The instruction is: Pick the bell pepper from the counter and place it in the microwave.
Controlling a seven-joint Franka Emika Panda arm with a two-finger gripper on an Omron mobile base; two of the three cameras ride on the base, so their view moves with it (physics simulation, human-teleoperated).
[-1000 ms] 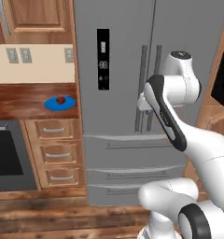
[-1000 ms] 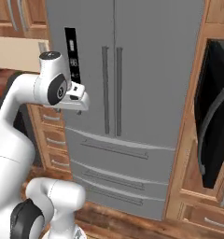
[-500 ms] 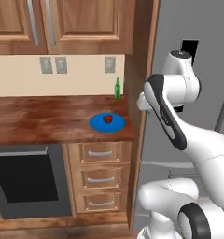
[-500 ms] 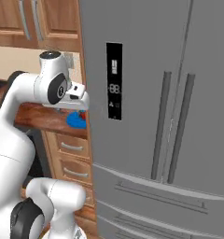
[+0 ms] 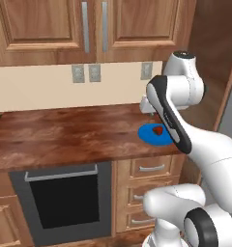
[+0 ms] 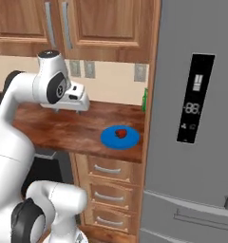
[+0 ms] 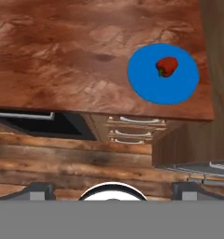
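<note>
We see the pepper (image 6: 120,133) lying on a blue plate (image 6: 109,139), a little toward 1 o'clock from the middle of the plate. The plate sits flat on the counter (image 6: 63,128), near the front edge and close to the end where the counter meets the grey fridge (image 6: 192,190). In the left base view the pepper (image 5: 158,130) is at about 3 o'clock from the middle of the picture, and the white arm crosses in front of the plate (image 5: 148,133) and hides one side of it. In the hand view the pepper (image 7: 167,66) shows at 1 o'clock, red with a small green stem, on the plate (image 7: 146,84), and the counter (image 7: 62,56) spreads over the upper half. The gripper (image 6: 71,107) hangs above the counter, well apart from the pepper, at about 10 o'clock from it in the right base view. Its fingers stand wide apart and hold nothing; in the hand view the two tips (image 7: 39,191) rise at the bottom edge, far from each other. A slim green bottle (image 6: 145,99) stands upright at the back of the counter, just beside the fridge. Below the counter we see an oven (image 5: 65,202) with a dark door, and drawers (image 6: 111,190) under the plate. Wooden cabinets (image 5: 89,29) hang on the wall above, and outlets (image 5: 86,73) sit on the pale wall between.
</note>
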